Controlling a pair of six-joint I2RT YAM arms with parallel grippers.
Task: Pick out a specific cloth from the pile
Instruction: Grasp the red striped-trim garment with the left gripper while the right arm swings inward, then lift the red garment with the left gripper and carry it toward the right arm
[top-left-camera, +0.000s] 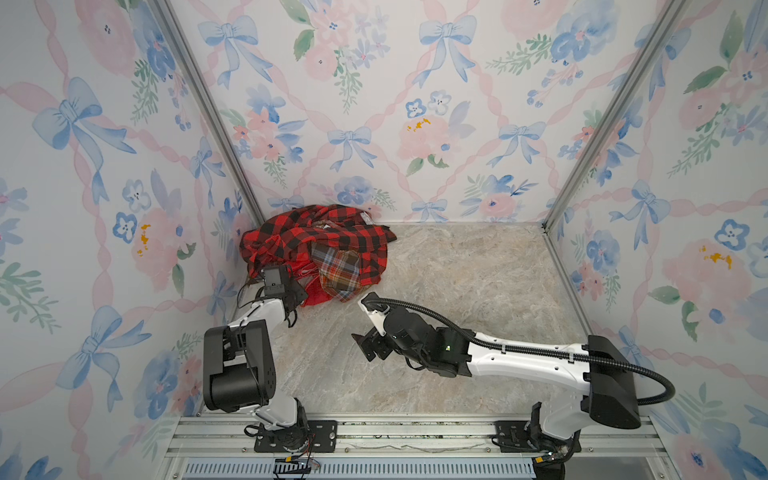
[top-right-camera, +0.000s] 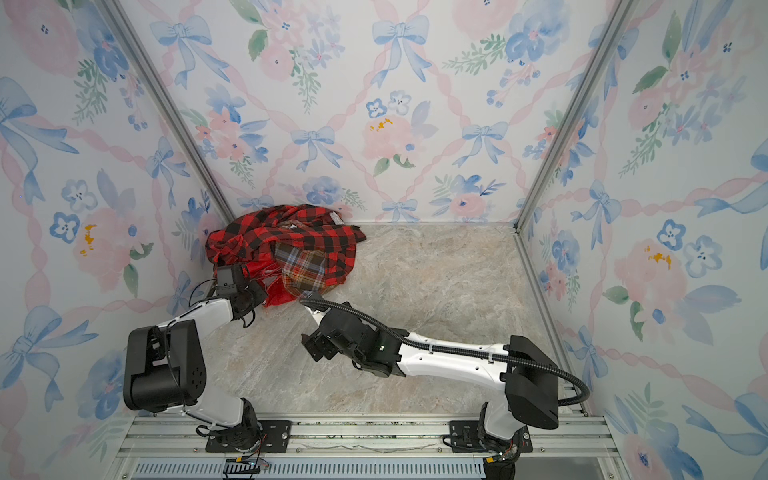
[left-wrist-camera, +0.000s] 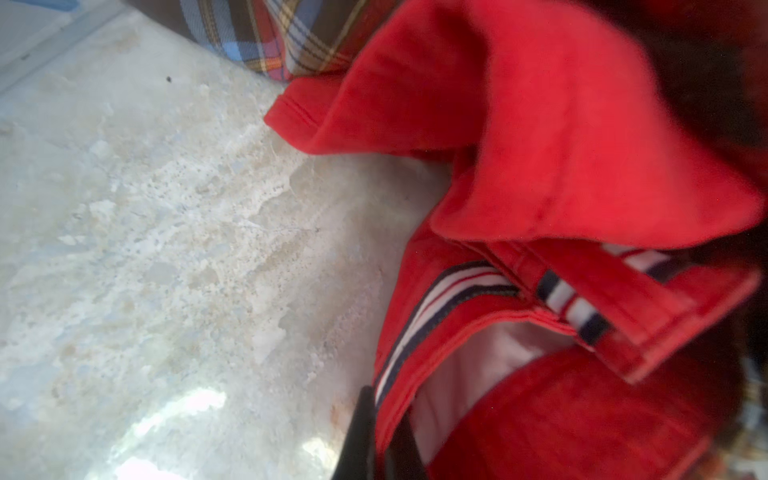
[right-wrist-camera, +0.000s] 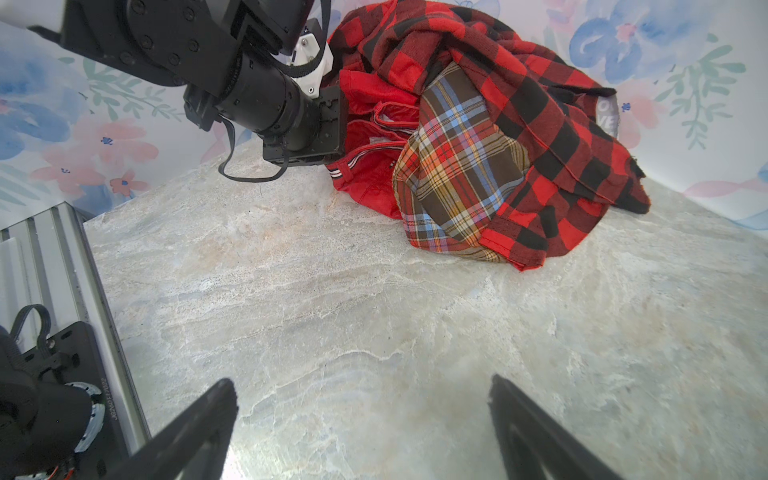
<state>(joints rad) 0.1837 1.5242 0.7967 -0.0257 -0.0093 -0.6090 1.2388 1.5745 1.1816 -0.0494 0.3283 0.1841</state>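
The pile (top-left-camera: 332, 237) (top-right-camera: 291, 232) lies in the far left corner: a red-and-black check shirt draped over a brown-blue-orange plaid shirt (top-left-camera: 337, 270) (right-wrist-camera: 457, 166). The plain red cloth (top-left-camera: 313, 293) (top-right-camera: 276, 293) (right-wrist-camera: 365, 187) pokes out from under the pile's near left side. My left gripper (top-left-camera: 297, 293) (left-wrist-camera: 382, 419) is shut on the cloth's (left-wrist-camera: 561, 145) white-and-navy striped hem, with whitish lining showing beside it. My right gripper (top-left-camera: 368, 345) (top-right-camera: 316, 347) (right-wrist-camera: 361, 386) hangs open over bare table, near the middle, a little short of the pile.
The marble table top (top-left-camera: 457, 291) stretches to the right of the pile. Floral walls (top-left-camera: 374, 104) close in the back and both sides, and the pile touches the left and back walls. A metal rail (top-left-camera: 415, 432) with both arm bases runs along the front edge.
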